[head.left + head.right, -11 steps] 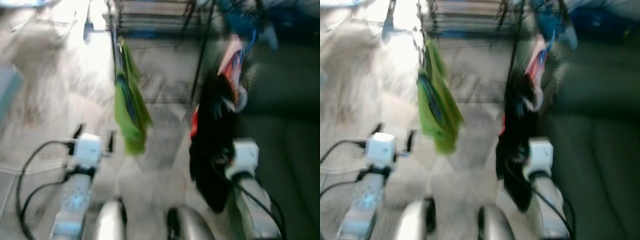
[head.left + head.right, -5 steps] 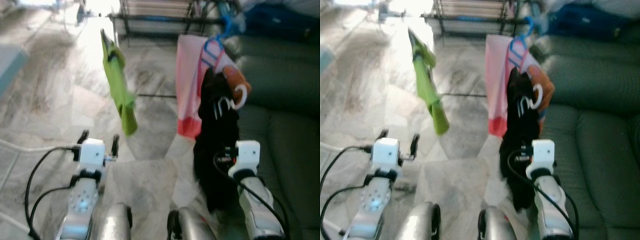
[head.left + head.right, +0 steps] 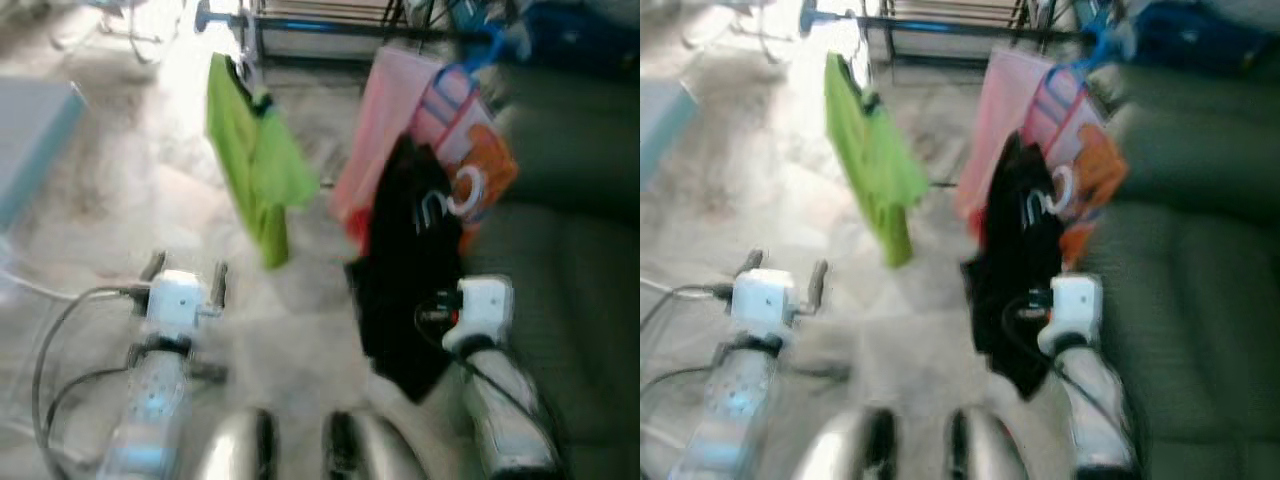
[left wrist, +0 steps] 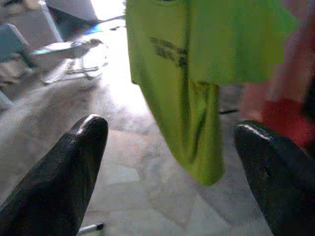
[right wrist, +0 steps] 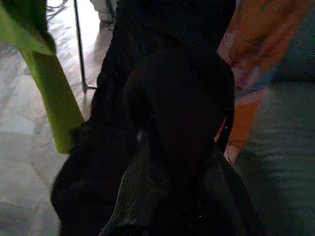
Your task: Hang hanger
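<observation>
Both eye views were blurred. The black garment hid the right gripper's fingers, and its hanger could be made out.

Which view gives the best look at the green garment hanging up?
The left wrist view: the green garment hangs large ahead of the open left gripper, with dark print and its lower hem visible. Both eye views show it whole but blurred, hanging left of the black garment. The right wrist view catches just a green edge.

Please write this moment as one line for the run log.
right tool: at black garment on white hanger | left tool: open, idle | green shirt: hanging | blurred
</observation>
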### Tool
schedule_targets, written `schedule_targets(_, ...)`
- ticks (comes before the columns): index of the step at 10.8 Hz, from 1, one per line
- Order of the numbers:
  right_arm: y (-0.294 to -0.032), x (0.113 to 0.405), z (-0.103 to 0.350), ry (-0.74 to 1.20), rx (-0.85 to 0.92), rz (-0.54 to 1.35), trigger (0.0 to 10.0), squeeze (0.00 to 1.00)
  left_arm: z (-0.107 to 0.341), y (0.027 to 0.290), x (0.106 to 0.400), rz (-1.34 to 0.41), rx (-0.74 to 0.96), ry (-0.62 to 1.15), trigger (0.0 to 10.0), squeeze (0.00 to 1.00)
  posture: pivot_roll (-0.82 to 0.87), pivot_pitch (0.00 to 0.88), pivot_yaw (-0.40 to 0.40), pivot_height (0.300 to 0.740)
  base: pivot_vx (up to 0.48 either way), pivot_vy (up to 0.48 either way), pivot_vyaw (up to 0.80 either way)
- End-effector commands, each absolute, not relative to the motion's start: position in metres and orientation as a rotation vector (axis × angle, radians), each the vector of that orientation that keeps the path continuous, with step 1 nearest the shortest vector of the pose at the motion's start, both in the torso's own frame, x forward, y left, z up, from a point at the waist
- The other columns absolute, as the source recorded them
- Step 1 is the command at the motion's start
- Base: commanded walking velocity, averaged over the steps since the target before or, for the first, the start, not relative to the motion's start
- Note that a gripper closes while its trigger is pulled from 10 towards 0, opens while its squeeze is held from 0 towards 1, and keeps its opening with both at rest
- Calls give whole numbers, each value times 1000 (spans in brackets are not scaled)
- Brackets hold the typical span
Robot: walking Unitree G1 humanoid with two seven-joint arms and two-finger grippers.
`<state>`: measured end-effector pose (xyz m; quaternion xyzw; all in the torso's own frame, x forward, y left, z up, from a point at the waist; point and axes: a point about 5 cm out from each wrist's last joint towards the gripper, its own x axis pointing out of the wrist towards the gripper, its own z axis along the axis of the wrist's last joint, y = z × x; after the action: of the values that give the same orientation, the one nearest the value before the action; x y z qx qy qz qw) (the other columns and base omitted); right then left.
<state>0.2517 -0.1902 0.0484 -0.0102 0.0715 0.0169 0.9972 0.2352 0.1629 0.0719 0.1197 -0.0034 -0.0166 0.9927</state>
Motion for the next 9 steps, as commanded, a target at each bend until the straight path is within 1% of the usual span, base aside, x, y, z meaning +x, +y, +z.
schedule_targets(1,-191,252,52,118,-13,25,10000,0,75,166,236,-34,251,-18,10000,0,22,204,-52,740,0,0,0)
schedule_targets(3,-191,254,52,118,-15,27,10000,0,75,166,236,-33,257,-23,10000,0,22,202,-50,740,0,0,0)
schedule_targets(9,-192,256,52,115,-18,24,10000,0,76,166,237,-34,262,-26,10000,0,22,203,-49,740,-363,0,0)
